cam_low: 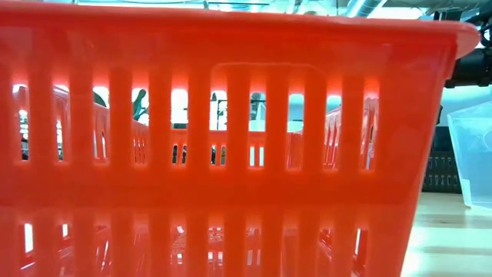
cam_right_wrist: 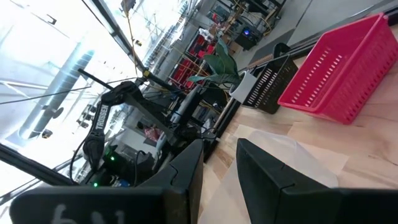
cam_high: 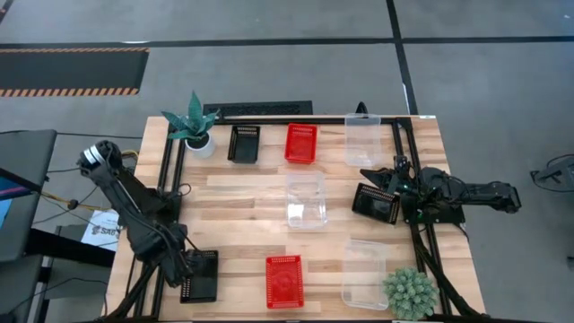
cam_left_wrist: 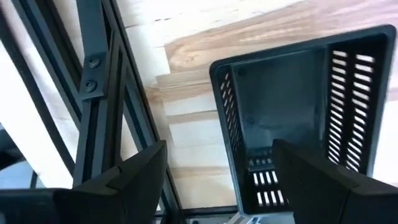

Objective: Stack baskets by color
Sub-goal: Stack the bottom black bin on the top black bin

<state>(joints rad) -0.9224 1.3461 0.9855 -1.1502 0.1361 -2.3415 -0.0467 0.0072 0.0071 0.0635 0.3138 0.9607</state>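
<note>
Several baskets stand on the wooden table. Along the far edge are a black one (cam_high: 243,144), a red one (cam_high: 301,144) and a clear one (cam_high: 362,139). A clear one (cam_high: 306,199) is in the middle. Near the front are a black one (cam_high: 199,275), a red one (cam_high: 283,281) and a clear one (cam_high: 365,274). Another black basket (cam_high: 377,203) lies tilted beside my right gripper (cam_high: 388,177), which is level and open with nothing between its fingers (cam_right_wrist: 219,146). My left gripper (cam_high: 186,262) points down, open, above the near black basket's left wall (cam_left_wrist: 225,118), one finger on either side.
Potted plants stand at the far left (cam_high: 193,126) and the near right (cam_high: 411,292). Black frame rails (cam_high: 170,179) run along both table sides. The near red basket (cam_low: 231,138) fills the low view. Bare wood lies between the rows.
</note>
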